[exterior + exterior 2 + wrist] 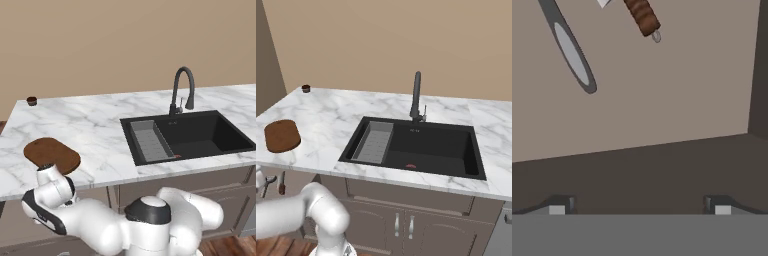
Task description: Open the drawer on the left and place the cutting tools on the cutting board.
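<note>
Your gripper [639,207] hangs with jaws wide and empty over the open drawer [662,110]. The cleaver [643,16] lies just past the peeler [572,52]; centre on its brown handle, drop straight, then carry it to the board [52,154] above the drawer

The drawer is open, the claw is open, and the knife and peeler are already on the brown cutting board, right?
Not quite. The cutting board has nothing on it, as the left base view shows. The cleaver and peeler lie inside the open drawer, seen in the hand view. The claw is open, as you said.
</note>
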